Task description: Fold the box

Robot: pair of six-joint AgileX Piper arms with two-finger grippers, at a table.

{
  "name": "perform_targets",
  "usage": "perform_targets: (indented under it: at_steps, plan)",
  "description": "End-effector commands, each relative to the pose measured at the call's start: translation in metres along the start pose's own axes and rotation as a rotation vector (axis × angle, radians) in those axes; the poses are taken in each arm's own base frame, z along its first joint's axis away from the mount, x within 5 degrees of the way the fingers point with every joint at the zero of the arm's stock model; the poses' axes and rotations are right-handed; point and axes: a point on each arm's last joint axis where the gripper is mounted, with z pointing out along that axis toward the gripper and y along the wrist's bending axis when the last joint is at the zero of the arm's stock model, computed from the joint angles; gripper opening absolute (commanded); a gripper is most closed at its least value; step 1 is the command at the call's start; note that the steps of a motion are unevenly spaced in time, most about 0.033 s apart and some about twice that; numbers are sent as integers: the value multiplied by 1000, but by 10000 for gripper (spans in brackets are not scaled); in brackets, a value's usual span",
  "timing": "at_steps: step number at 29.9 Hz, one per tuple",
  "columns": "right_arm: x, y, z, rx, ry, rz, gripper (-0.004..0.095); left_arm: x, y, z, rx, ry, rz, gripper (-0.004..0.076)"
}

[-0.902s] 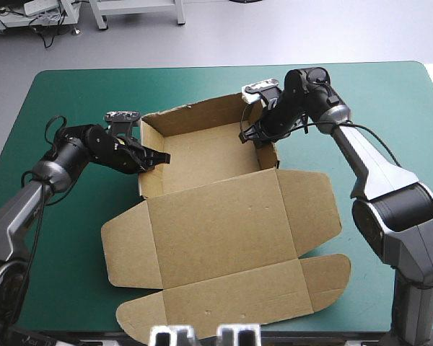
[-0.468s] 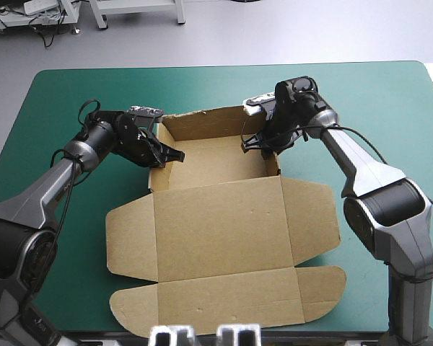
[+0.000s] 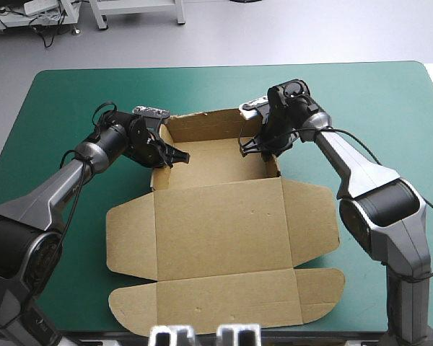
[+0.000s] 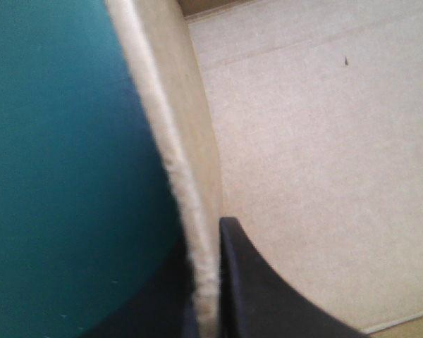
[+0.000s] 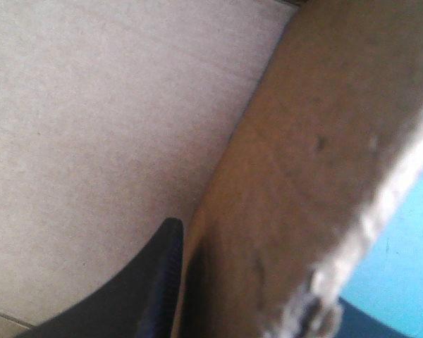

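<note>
1. table cover (image 3: 65, 108): teal-green, bare at the far left of the work.

2. left gripper (image 3: 166, 153): clamped from above on the left wall (image 3: 154, 177) of the box (image 3: 216, 231), near the wall's middle. The left wrist view shows the wall's raw top edge running up between the black fingers (image 4: 261, 296), one inside the tray (image 3: 213, 162) and one outside over the cover.

3. box, brown board, mid-table: an open tray at the far end, with the back wall (image 3: 202, 124) and both side walls raised. The lid (image 3: 220, 223) lies flat toward the table's near edge, its side flaps and front flap spread out. The long axis runs far to near. The lid's hinge crease runs left to right, just nearward of both grippers.

4. right wall (image 3: 275, 167): upright. Its top edge looks ragged in the right wrist view.

5. right gripper (image 3: 251, 148): clenched on the right wall near its middle, with one finger inside the tray and the other outside.

6. relation: the grippers face each other across the tray, about level. Each straddles a wall that runs along the long axis. The flat lid lies on the near side of both sets of jaws, about equally close to either arm. Judgement: any work on the lid means letting go and reaching nearward, and neither arm has the advantage.
</note>
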Motion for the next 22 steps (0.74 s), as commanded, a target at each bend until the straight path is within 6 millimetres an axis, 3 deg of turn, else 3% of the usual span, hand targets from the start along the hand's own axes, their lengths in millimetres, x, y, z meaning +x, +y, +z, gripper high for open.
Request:
perform_targets:
  at_steps: [1,5,8,11,14,16,18,22]
  plan:
    - [0,10,-29,-40,-61,12,-24,-5,-13,-20,57,-52,3,-11]
    - [0,10,-29,-39,-61,3,-11,-3,-13,-20,59,-32,9,-1]
    - [0,8,-29,-18,-62,-29,71,-1,-16,-20,97,-16,51,96]
    - [0,8,-29,-16,-62,-37,252,-1,-18,-21,120,-13,51,295]
    - [-1,8,-29,-20,-64,-36,511,-1,-18,-27,122,-34,55,496]
    - [-1,8,-30,-17,-65,-37,647,-2,-17,-29,112,-47,41,576]
    - [-1,6,-31,-10,-70,-37,743,-3,-17,-35,103,-74,51,607]
    - [-4,3,-45,-4,-113,-35,772,-5,-17,-51,106,-148,54,608]
